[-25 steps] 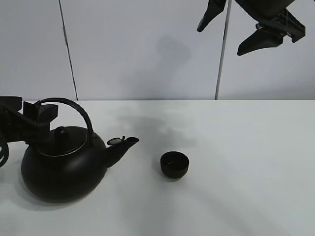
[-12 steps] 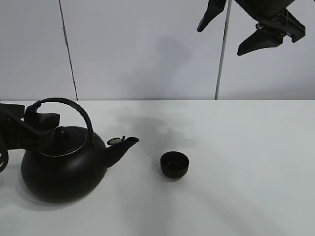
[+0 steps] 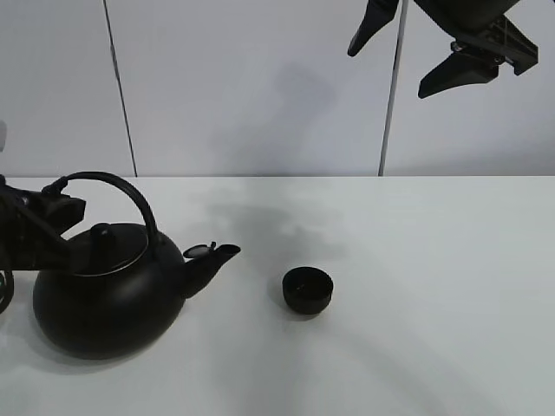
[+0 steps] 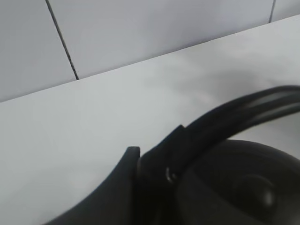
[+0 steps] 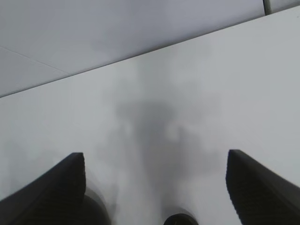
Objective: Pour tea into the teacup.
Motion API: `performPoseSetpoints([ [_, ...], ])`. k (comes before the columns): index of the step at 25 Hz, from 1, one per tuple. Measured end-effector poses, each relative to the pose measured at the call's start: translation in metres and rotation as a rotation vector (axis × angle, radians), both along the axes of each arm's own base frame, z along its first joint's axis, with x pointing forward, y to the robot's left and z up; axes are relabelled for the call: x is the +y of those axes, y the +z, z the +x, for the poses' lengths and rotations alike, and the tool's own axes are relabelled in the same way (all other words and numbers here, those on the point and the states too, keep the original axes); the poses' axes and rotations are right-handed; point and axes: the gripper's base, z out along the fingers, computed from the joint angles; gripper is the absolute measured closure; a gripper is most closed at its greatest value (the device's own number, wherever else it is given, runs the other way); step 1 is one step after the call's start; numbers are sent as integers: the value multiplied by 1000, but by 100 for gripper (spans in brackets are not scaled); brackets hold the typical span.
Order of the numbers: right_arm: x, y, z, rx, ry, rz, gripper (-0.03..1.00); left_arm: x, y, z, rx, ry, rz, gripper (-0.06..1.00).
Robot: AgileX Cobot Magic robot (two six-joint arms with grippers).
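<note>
White counter (image 3: 434, 303), pale panelled wall (image 3: 260, 87) behind. Teacup (image 3: 308, 289): small, black, handleless, upright on the counter just right of centre in the high view, low in the frame, nothing touching it. Kettle (image 3: 108, 290): large, black, round-bodied, sits on the counter at lower left; spout (image 3: 212, 260) points right toward the teacup, a clear gap of bare counter between spout tip and cup. Lid knob (image 3: 102, 232) is under the arched handle (image 3: 130, 191). Left gripper (image 3: 62, 201) comes in from the left edge at handle height, its fingers pinching the left end of the arch; in the left wrist view a dark finger (image 4: 124, 176) lies tight against the handle bar (image 4: 234, 115), with the kettle's lid blurred below it. Right gripper (image 3: 388, 69) hangs high in the upper right of the frame, well above the counter and well apart from both cup and kettle, fingers spread wide and holding nothing. The right wrist view shows the two fingertips (image 5: 70, 173) at opposite lower corners, with shadowed counter between them.
</note>
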Motion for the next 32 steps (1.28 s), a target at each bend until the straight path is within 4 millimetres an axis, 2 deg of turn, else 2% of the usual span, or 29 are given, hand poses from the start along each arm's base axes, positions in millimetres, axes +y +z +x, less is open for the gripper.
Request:
performPoseSetpoints([
  [10, 0, 0, 0, 0, 0, 0, 40, -4, 3, 9, -30, -24, 34, 85],
  [26, 0, 0, 0, -2, -1, 0, 40, -38, 29, 58, -66, -142, 71, 85],
  [32, 0, 0, 0, -2, -1, 0, 40, -47, 35, 66, -61, -194, 107, 85],
])
